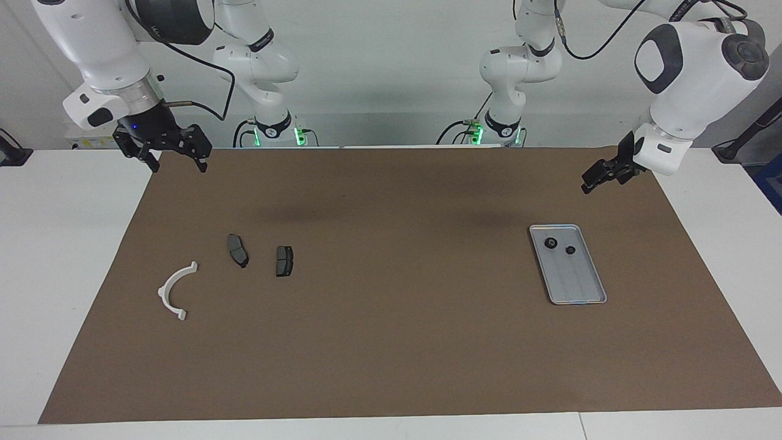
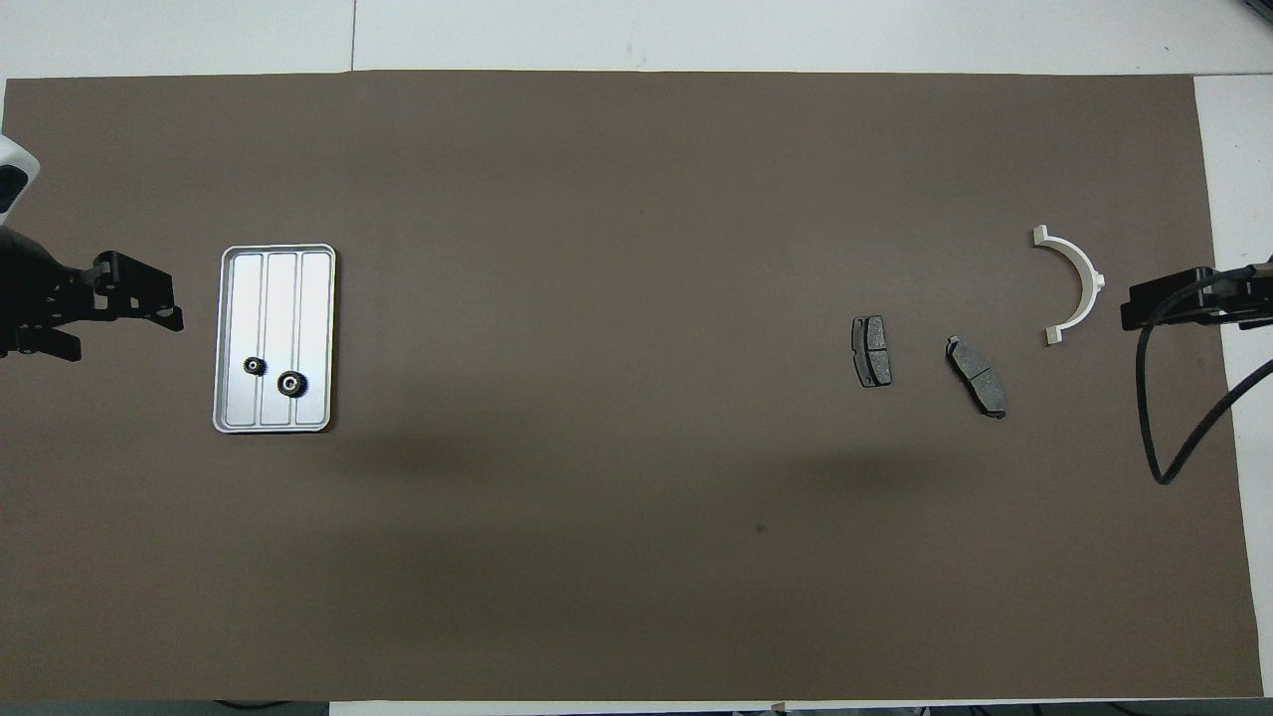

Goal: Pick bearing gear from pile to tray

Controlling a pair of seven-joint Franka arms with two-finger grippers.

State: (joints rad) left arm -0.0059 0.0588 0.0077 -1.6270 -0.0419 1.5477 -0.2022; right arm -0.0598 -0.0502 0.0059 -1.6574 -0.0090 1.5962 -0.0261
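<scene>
The silver tray (image 1: 579, 286) lies toward the left arm's end of the table, and also shows in the overhead view (image 2: 280, 288). Two small black gears (image 1: 550, 242) (image 1: 570, 249) lie in the end of it nearer the robots; they also show from overhead (image 2: 255, 366) (image 2: 290, 383). The pile lies toward the right arm's end: a white arc bracket (image 1: 177, 291) (image 2: 1076, 281) and two dark brake pads (image 1: 237, 250) (image 1: 284, 261). My right gripper (image 1: 177, 165) hangs open and empty, high over the mat's edge. My left gripper (image 1: 588, 184) hangs empty above the mat, off the tray.
A brown mat (image 1: 391, 342) covers most of the white table. A black cable (image 2: 1183, 438) hangs from the right arm over the mat's edge near the bracket. The two arm bases stand at the table's robot side.
</scene>
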